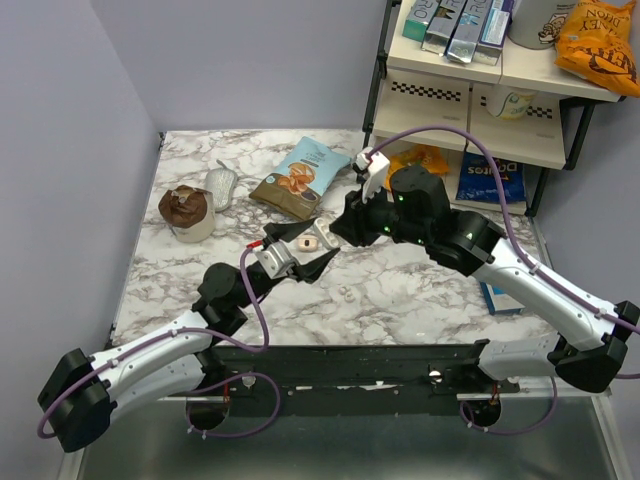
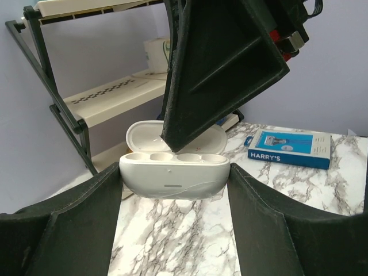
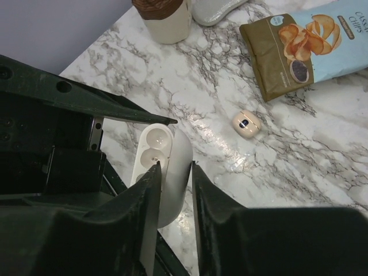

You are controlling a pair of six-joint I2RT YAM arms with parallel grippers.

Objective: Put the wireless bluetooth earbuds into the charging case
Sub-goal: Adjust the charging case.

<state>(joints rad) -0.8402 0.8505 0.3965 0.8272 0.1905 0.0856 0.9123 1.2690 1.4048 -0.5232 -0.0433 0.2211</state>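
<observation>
The charging case (image 2: 174,172) is white, open, and held off the table between my left gripper's fingers (image 2: 69,230); its wells look empty. My left gripper (image 1: 305,247) is shut on its base. My right gripper (image 1: 338,232) reaches down from above, and its jaws straddle the raised lid (image 3: 178,167) and close on it. One right finger (image 2: 218,69) hides part of the lid in the left wrist view. Two tiny white earbuds lie on the marble in front of the case. A small peach-white rounded closed case lies on the table to the left of the held case.
A chips bag (image 1: 303,175), a brown-topped cup (image 1: 188,212) and a grey pouch (image 1: 222,185) sit at the back left. A shelf unit (image 1: 470,90) stands at the back right, with a blue Harry's box (image 2: 290,148) on the table near it.
</observation>
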